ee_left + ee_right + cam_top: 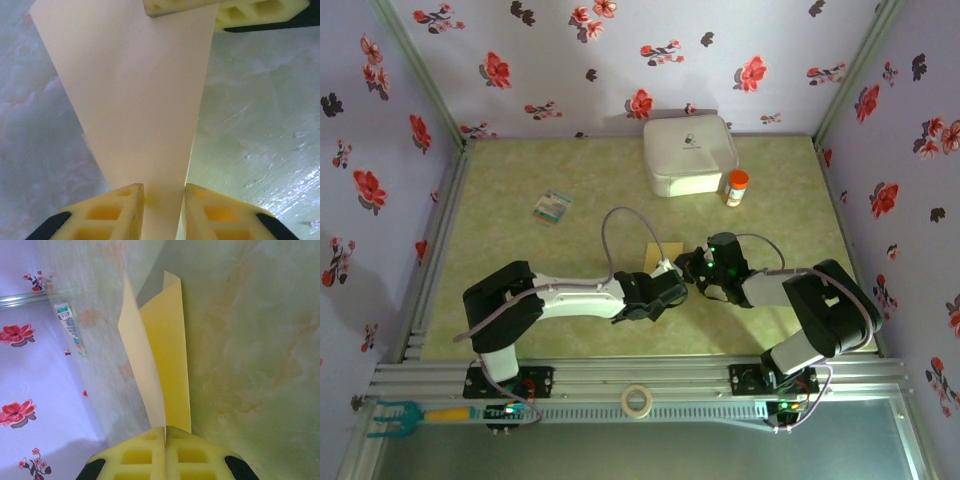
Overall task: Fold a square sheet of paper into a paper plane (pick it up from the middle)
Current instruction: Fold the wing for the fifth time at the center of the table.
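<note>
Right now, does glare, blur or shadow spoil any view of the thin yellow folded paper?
Left wrist view: the thin yellow folded paper looks washed out to pale cream, and white glare streaks the green table at lower right. Right wrist view: the paper shows true yellow, with a darker inner fold. Top view: even light, soft shadows.
</note>
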Available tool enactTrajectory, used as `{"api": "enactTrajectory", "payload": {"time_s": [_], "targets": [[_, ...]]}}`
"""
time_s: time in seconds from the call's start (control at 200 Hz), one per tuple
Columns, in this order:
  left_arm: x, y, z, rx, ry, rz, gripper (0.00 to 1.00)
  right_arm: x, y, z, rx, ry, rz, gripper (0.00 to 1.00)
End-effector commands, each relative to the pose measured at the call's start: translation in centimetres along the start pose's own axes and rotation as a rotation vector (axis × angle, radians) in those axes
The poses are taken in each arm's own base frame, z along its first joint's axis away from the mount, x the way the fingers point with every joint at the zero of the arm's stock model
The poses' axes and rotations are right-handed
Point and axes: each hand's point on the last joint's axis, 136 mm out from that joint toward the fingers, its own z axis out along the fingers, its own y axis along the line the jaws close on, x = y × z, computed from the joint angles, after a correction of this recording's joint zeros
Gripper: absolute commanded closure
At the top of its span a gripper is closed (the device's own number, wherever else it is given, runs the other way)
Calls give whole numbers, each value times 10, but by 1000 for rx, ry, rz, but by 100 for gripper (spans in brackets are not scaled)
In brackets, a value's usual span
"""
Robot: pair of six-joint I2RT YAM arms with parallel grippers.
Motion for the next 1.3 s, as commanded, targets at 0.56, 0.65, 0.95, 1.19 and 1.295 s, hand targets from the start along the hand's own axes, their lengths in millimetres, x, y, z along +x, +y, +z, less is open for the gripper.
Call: {"api": "enactTrajectory", "payload": {"time_s": [0.56,0.65,0.95,1.19,1.295], "targets": [[-6,10,-7,-50,-41,-14,97,1,4,-5,11,-12,-12,91],[-7,10,-8,-47,-46,-20,99,1,4,-5,12,-10,-14,91],[-6,10,-8,-42,-53,-32,100,1,4,-4,18,-8,-20,88],[-7,9,-9,-37,-57,-39,100,1,4,-4,18,-4,-26,86],[-8,10,-10,-36,-63,-45,100,1,5,-3,18,0,-29,84]]}}
